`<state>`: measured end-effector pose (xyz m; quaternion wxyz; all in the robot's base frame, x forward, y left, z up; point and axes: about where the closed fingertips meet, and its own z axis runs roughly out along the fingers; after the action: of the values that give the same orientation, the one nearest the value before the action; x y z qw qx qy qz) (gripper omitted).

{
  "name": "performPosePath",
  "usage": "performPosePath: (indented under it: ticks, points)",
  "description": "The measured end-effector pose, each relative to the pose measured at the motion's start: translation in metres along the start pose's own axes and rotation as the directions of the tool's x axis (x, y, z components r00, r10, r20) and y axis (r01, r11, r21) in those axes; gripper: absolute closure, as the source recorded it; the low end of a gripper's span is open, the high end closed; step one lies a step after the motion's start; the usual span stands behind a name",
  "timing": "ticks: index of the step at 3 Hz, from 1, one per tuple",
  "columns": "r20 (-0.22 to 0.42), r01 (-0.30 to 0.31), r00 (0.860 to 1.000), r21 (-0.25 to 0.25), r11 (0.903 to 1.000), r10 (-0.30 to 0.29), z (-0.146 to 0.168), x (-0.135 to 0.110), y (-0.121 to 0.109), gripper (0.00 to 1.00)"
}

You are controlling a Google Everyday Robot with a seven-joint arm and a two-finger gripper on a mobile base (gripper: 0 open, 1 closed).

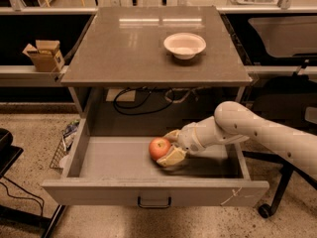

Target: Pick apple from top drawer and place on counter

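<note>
The red-orange apple [157,148] lies on the grey floor of the open top drawer [111,158], a little right of its middle. My gripper [169,147] reaches into the drawer from the right on the white arm [247,130]. It is open, with one finger [172,135] behind the apple's right side and the other [171,158] in front of it. The apple sits partly between them. The counter [143,43] is the grey-brown tabletop above the drawer.
A white bowl [184,44] stands on the counter at the back right. A cardboard box [43,56] sits on the narrow shelf at left. Black cables [143,102] hang behind the drawer. A wire basket [65,140] and a chair wheel [265,211] are on the floor.
</note>
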<state>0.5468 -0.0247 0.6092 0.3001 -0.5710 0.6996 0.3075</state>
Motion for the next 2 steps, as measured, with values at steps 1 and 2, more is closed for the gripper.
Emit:
performPosePath:
  ticks: [1,2]
  points:
    - [0.037,-0.011,0.999,-0.002,0.9999,0.011,0.0063,-0.0002,0.0010,0.72]
    - [0.037,-0.011,0.999,-0.002,0.9999,0.011,0.0063,-0.0002,0.0010,0.95]
